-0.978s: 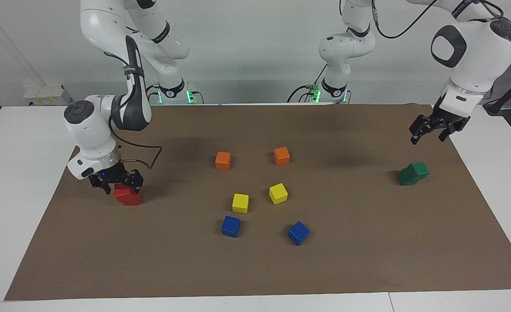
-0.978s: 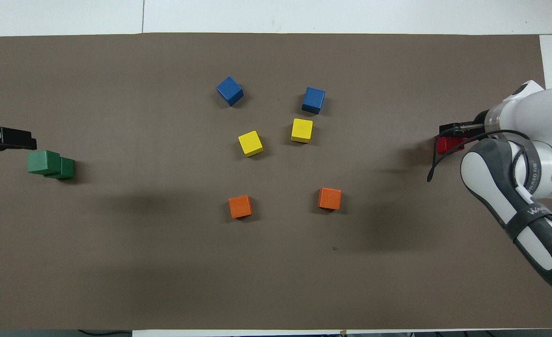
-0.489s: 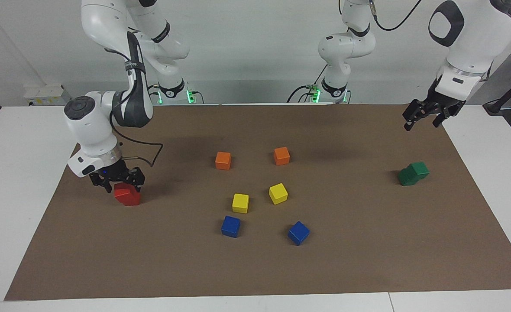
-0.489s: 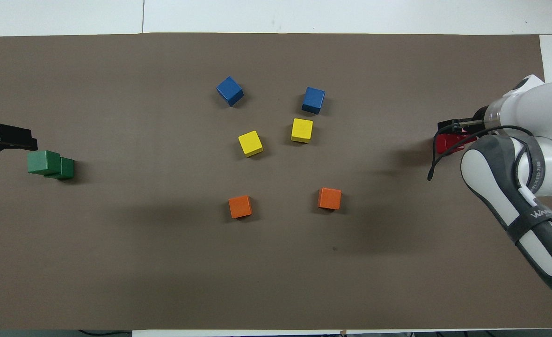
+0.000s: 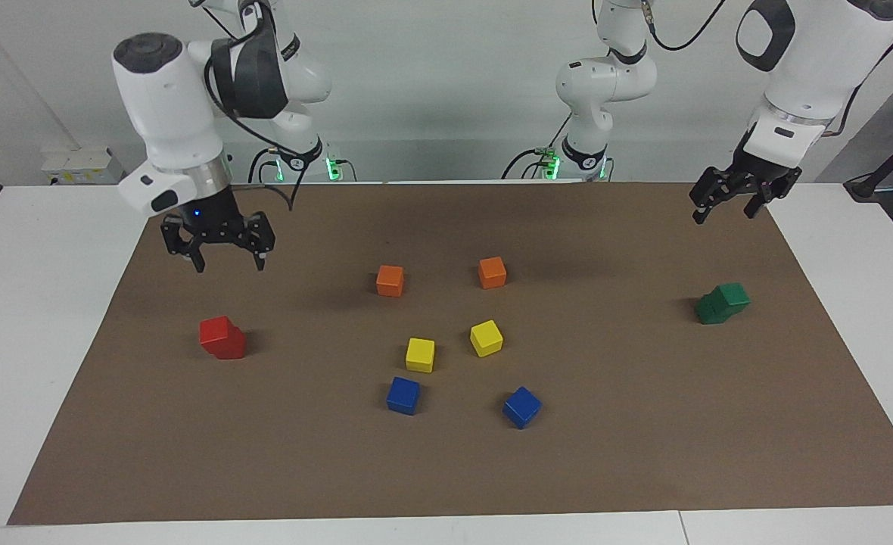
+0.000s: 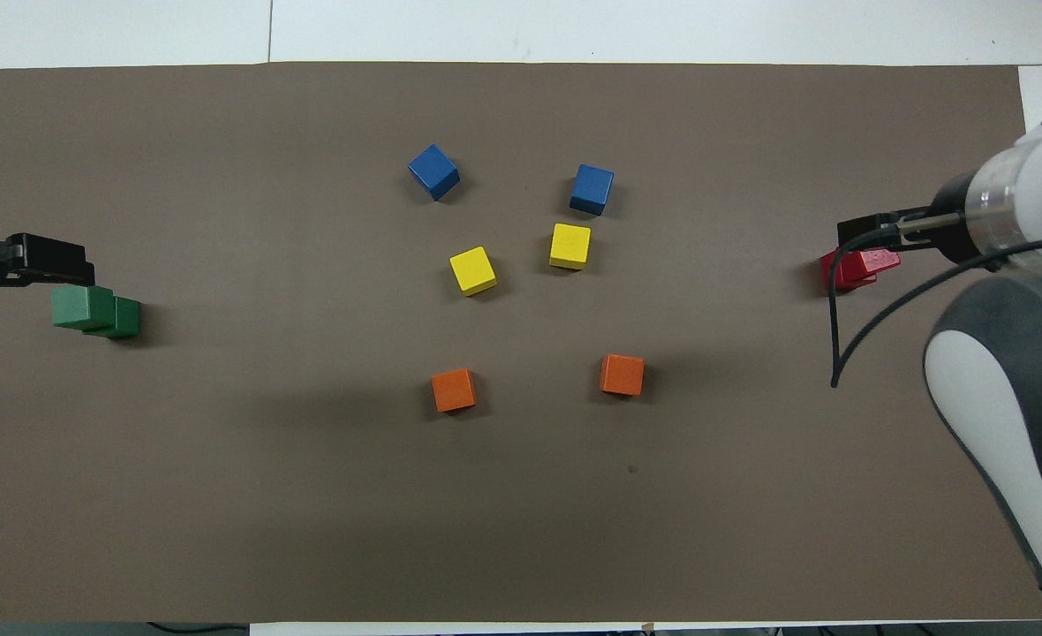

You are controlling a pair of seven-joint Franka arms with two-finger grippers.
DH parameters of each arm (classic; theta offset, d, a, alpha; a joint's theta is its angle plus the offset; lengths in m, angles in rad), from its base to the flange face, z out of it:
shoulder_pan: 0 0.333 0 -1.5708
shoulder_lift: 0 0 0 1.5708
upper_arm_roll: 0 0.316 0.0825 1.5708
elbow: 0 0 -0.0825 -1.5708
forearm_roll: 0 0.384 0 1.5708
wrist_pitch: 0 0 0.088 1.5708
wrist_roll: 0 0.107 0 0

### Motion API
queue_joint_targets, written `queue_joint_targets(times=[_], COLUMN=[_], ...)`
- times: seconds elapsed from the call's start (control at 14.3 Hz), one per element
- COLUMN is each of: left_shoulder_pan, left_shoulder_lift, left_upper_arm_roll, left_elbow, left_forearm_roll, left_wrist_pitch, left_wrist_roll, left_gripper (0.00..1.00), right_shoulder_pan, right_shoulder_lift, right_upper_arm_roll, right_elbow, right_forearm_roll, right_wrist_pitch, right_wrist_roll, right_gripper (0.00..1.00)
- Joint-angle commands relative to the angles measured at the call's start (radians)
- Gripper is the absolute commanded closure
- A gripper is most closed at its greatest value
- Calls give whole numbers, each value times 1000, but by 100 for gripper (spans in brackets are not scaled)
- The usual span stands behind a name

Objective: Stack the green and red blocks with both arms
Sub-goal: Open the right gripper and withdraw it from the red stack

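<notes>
Currently catalogued, two grippers and their surroundings.

Item, right gripper [image 5: 227, 253]: raised in the air over the brown mat [image 5: 446, 469], fingers spread wide, holding nothing and touching nothing. Below it, toward the mat's edge away from the robots, stands the red stack [image 5: 222, 337]: two red blocks, the upper one sitting askew on the lower. Stack and gripper are well apart in height. In the overhead view the gripper's black tip [image 6: 870, 231] overlaps the red stack [image 6: 857, 268] only by line of sight.

Item, left gripper [image 5: 726, 206]: raised over the mat's side edge at the left arm's end, fingers parted, empty, in contact with nothing. Beneath and forward of it sits the green stack [image 5: 722, 303]: two green blocks, the top one offset from the bottom one. In the overhead view its tip [image 6: 44, 261] shows just beside the green stack [image 6: 95, 310].

Item, other cubes, all between the two grippers at mid-table and clear of both: two orange [image 5: 390, 280] [image 5: 492, 272], nearest the robots; two yellow [image 5: 420, 354] [image 5: 486, 337], next out; two blue [image 5: 402, 395] [image 5: 521, 406], farthest out. Each rests singly on the mat.
</notes>
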State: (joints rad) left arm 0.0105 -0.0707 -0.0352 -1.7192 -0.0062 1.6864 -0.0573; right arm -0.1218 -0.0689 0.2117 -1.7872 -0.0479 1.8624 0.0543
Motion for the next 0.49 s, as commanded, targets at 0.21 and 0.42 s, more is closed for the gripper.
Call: queue_joint_targets(times=[0.21, 0.42], left_shoulder_pan=[-47, -47], left_shoulder_lift=[8, 6], left_upper_arm_roll=[55, 54], left_elbow=[12, 13], left_forearm_roll=[-3, -3], left_wrist_pitch=[-5, -16], left_wrist_roll=[7, 34], left_gripper=[0, 0], right_shoulder_pan=[-21, -27], right_shoulder_lift=[-81, -81], right_upper_arm_roll=[-2, -6], right_elbow=[51, 51], right_forearm_roll=[76, 76], right_wrist_pitch=[-146, -161], right_wrist_roll=[9, 12], right_gripper=[0, 0])
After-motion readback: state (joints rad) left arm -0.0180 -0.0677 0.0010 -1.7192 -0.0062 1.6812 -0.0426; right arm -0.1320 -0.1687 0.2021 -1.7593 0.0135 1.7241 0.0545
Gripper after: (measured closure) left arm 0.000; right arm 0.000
